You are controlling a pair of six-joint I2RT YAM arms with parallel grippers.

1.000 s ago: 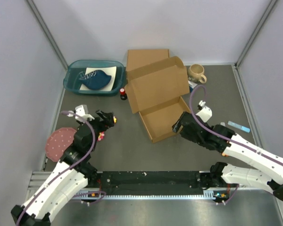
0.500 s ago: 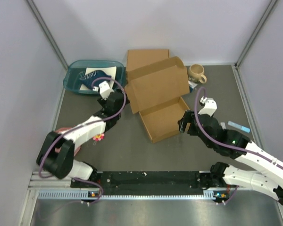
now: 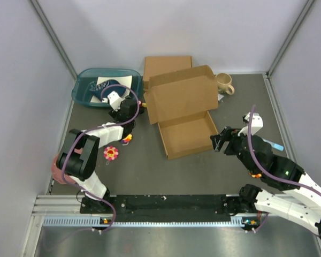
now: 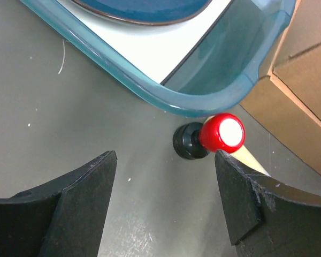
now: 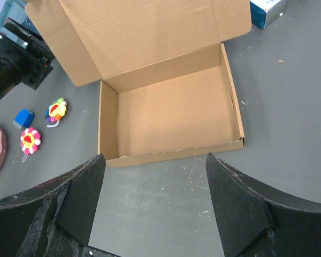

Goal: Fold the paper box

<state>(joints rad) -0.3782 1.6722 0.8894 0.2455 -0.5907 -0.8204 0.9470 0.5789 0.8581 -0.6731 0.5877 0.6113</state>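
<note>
teal tray (image 3: 81, 85) back left (blue plate (image 4: 144, 6) inside) | red-capped bottle (image 4: 208, 136) just beside | mug (image 3: 223, 83) back right

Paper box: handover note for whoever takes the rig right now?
Left tool: open, empty, over a red-capped bottle beside the teal tub.
Right tool: open, empty, facing the front wall of the paper box.
Done: tray walls are up, box sits mid-table.
Left: lid stands open; fold it down and probably tuck its flaps.
</note>
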